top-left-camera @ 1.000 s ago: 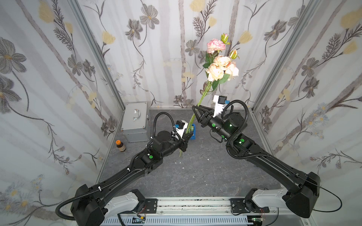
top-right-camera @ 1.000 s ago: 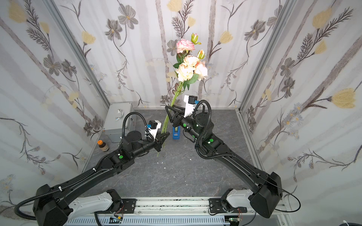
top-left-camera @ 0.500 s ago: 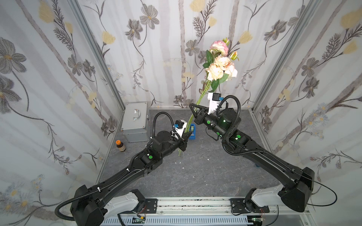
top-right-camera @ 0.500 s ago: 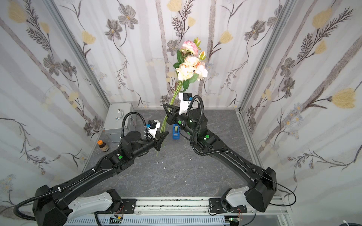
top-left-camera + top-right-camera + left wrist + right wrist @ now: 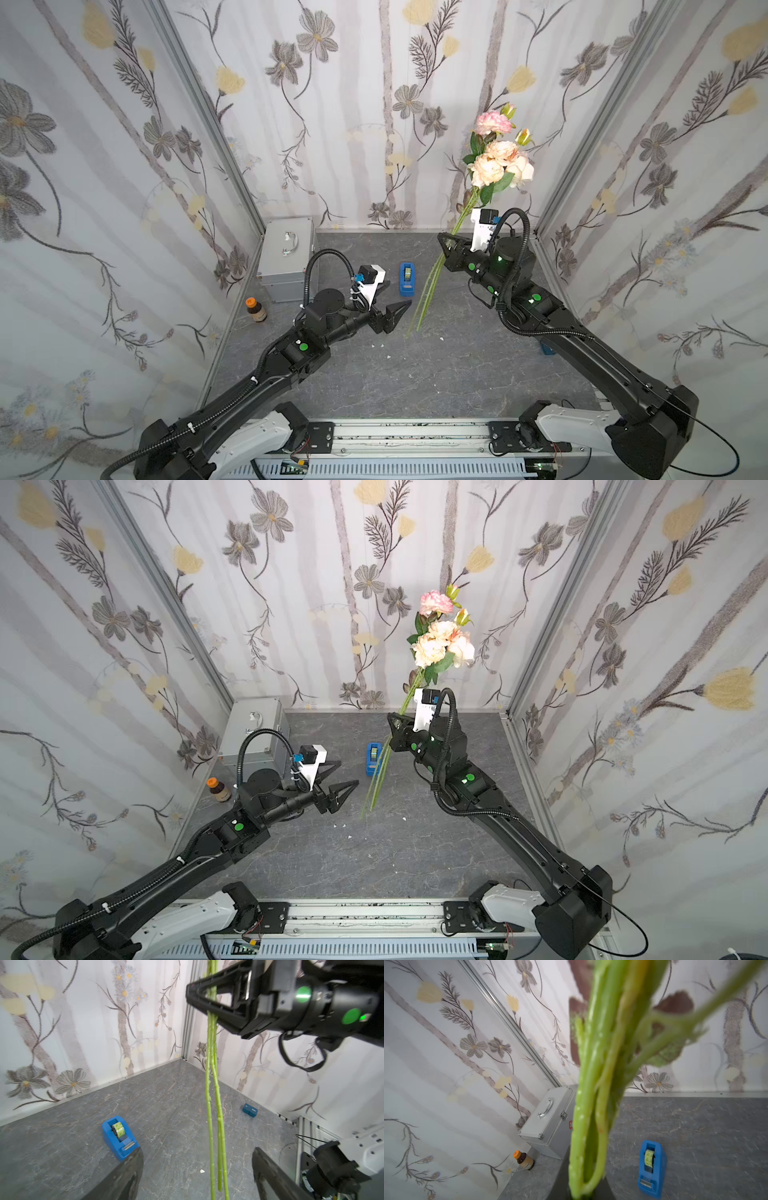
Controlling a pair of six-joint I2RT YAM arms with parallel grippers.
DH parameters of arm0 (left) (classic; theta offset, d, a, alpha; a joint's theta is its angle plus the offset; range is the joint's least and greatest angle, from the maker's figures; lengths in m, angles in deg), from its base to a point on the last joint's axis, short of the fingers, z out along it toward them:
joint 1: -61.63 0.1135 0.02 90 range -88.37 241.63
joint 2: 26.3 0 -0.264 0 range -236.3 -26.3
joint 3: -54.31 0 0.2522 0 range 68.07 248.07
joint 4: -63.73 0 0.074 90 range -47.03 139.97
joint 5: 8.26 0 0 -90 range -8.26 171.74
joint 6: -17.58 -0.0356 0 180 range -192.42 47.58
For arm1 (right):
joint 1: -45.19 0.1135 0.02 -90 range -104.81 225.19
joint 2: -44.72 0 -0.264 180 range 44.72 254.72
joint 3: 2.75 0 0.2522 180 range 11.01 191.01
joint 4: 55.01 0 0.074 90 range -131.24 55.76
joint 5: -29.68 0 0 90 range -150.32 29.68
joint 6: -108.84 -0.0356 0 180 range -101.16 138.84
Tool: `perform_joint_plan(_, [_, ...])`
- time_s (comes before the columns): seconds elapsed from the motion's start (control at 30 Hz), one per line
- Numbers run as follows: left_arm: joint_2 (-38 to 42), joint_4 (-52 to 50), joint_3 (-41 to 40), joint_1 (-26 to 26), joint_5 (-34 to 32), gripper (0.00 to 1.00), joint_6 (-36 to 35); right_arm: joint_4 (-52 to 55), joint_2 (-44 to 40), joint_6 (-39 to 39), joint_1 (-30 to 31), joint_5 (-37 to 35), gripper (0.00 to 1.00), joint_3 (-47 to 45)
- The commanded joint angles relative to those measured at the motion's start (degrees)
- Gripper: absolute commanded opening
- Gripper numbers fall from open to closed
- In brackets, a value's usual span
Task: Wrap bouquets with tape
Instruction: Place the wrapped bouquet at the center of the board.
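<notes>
A silver case (image 5: 286, 253) stood at the left of the back wall in both top views, with a brown bottle (image 5: 255, 309) in front of it by the left wall. Right of them, the left tool (image 5: 349, 772) hung over the grey tabletop (image 5: 436, 374) with its fingers (image 5: 126, 1176) wide apart and nothing between them.

Just above that tool in the frame, the tape (image 5: 118, 1129) sat in its blue dispenser (image 5: 407, 279), flat on the tabletop and near the middle of the back wall.

Right of the dispenser, the bouquet (image 5: 498, 162) was held up, leaning to the right, its pink and cream blooms high against the wallpaper in the upper right of centre. Its long green stems (image 5: 428, 291) ran down and leftward to end just right of the left tool, not touching it. Whether the stem ends met the tabletop could not be told.

The right tool (image 5: 190, 996) was clamped on the stems partway up, below the leaves; in the left wrist view its black fingers closed across them in the upper right of the frame.

Farther right, a small blue block (image 5: 547, 348) lay by the right wall.
</notes>
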Motion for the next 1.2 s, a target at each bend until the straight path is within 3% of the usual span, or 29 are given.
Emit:
perform_joint_plan(0.0, [1.29,0.52,-0.64,0.32,6.07,0.84,3.17,9.16,0.38,1.60,-2.46,3.48,0.00,-3.38])
perform_joint_plan(0.17, [2.40,-2.39,-1.66,0.39,4.26,0.85,5.55,15.86,4.54,2.52,-4.25,2.80,0.00,-9.60])
perform_joint_plan(0.33, [2.54,-5.86,-1.80,0.55,0.26,0.86,6.13,15.10,10.86,3.13,-4.54,0.46,0.00,-11.96])
perform_joint_plan(0.57, [4.10,-12.20,-2.66,0.59,-10.12,1.00,5.60,13.38,18.27,3.81,-5.58,-0.83,0.02,-10.63])
perform_joint_plan(0.73, [4.48,-15.96,-2.84,0.76,-16.82,1.00,5.95,13.54,22.10,4.75,-6.86,-1.49,0.02,-8.71])
perform_joint_plan(1.07, [4.72,-18.44,-3.38,1.06,-21.18,1.00,6.03,14.72,28.10,5.97,-8.00,-2.71,0.05,-5.16])
perform_joint_plan(1.17, [4.76,-18.44,-3.77,1.20,-22.16,1.00,6.14,15.63,29.19,6.34,-8.00,-3.62,0.11,-4.13])
